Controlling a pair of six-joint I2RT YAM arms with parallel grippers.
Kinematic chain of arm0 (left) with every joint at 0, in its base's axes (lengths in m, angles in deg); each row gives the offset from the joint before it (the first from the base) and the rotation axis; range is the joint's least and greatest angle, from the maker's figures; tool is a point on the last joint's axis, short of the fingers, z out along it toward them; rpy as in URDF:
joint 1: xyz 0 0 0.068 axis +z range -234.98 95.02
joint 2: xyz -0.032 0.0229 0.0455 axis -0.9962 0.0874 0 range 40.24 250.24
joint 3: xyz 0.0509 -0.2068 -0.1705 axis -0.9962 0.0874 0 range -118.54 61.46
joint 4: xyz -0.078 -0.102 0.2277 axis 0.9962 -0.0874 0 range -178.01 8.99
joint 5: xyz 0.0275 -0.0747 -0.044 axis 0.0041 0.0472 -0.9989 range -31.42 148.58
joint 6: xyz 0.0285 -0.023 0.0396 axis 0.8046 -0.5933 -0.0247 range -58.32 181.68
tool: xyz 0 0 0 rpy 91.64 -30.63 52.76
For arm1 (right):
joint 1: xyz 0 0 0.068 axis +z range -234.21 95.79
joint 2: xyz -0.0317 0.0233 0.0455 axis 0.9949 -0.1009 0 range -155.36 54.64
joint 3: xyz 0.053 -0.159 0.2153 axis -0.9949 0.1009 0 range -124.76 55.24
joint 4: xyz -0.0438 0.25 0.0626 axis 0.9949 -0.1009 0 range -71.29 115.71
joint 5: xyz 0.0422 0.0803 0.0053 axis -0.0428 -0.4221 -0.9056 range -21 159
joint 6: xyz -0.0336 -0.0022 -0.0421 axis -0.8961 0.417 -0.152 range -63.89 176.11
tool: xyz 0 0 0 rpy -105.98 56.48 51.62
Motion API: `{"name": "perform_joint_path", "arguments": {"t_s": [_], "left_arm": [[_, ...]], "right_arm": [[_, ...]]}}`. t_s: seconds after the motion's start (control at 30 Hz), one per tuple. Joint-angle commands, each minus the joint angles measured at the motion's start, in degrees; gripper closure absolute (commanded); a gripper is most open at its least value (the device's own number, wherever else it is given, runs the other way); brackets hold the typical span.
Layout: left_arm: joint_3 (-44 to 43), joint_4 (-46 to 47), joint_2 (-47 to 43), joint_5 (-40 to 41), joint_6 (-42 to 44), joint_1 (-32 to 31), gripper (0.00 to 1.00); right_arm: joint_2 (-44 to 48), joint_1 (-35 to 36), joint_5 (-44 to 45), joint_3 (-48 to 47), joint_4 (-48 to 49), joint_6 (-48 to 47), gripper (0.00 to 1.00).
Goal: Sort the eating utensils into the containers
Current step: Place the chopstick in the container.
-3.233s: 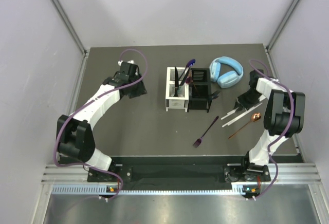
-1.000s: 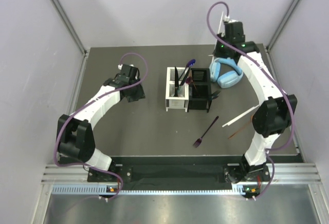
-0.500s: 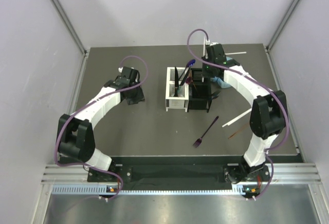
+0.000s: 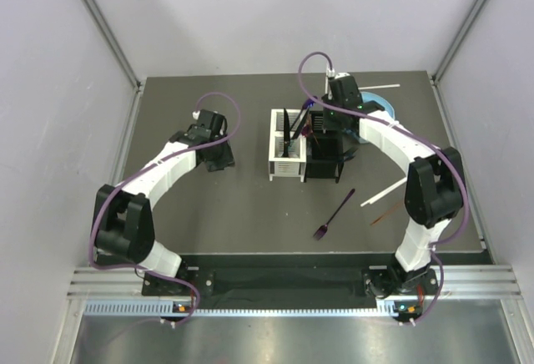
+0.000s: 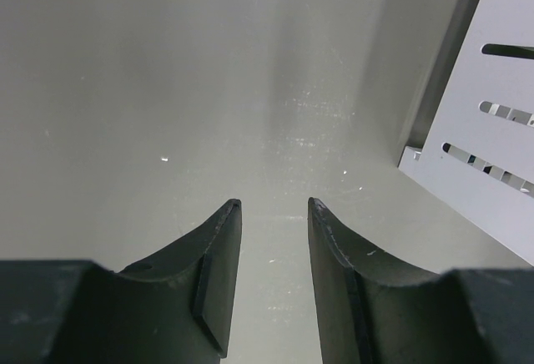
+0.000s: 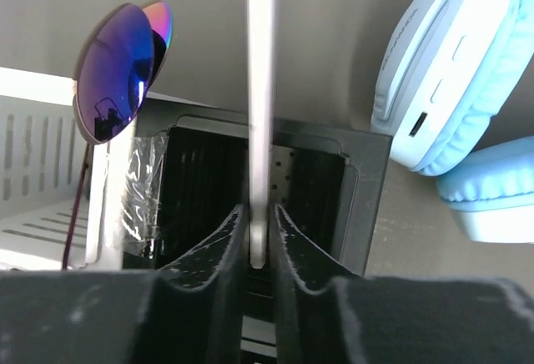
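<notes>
**White stick (image 6: 260,88) over the black caddy (image 6: 367,205): watch your release.**
It sits pinched in your right gripper's (image 6: 259,243) narrow fingers. If you drop it leaning, it may catch the rim and topple toward the headphones (image 6: 450,88). Its far end is cut off, and the compartment floor is too dark to read. Your left gripper (image 5: 274,205) is half-open and empty beside the white caddy (image 5: 492,130).

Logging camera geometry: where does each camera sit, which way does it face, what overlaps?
Top external: above and behind, looking down on the table; both arms show.
Left wrist: on the left claw, facing bare table beside the white caddy; fingers show.
Right wrist: on the right claw, facing the black caddy; fingers gripping a white stick.
Shared: headphones in top and right wrist.
</notes>
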Motion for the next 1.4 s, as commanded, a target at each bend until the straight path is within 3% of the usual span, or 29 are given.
{"name": "perform_joint_path", "arguments": {"t_s": [0.0, 0.03, 0.13, 0.33, 0.53, 0.63, 0.77, 0.97, 1.13, 1.37], "left_arm": [[-2.1, 1.06, 0.78, 0.16, 0.72, 0.37, 0.57], [-2.19, 1.06, 1.13, 0.07, 0.63, 0.28, 0.57], [-2.54, 1.23, 1.65, -0.11, 0.81, 0.28, 0.57], [-2.63, 1.5, 1.74, -0.11, 0.8, 0.37, 0.57], [-2.28, 1.5, 1.57, -0.02, 0.81, 0.28, 0.57], [-2.54, 1.5, 1.66, -0.02, 0.72, 0.28, 0.57], [-3.42, 1.24, 1.92, 0.16, 0.72, 0.28, 0.57], [-3.86, 0.97, 2.27, 0.33, 0.98, 0.28, 0.57], [-5.18, -0.17, 2.27, 1.21, 1.07, 0.28, 0.57], [-5.62, -0.79, 3.06, 1.74, 0.81, 0.28, 0.57]], "right_arm": [[5.02, 0.6, -0.79, 1.56, 0.08, 1.06, 0.82], [5.29, 0.6, -0.79, 1.92, 0.34, 1.15, 0.82], [5.38, 0.6, -1.05, 1.66, -1.41, 1.24, 0.7], [7.31, 0.51, -1.05, 1.04, -2.99, 2.03, 0.65], [11.0, 0.25, 2.45, -6.41, -7.47, 1.25, 0.65], [11.27, -1.86, 4.13, -15.09, -10.89, 0.98, 0.6], [4.71, -11.49, 2.47, -28.28, -19.68, 1.15, 0.59], [-9.37, -23.12, -8.94, -48.87, -28.13, 6.51, 0.61], [-9.57, -26.21, -14.23, -39.94, -19.8, 10.64, 0.6], [-14.13, -27.7, -18.02, -37.72, -13.91, 11.0, 0.57]]}}
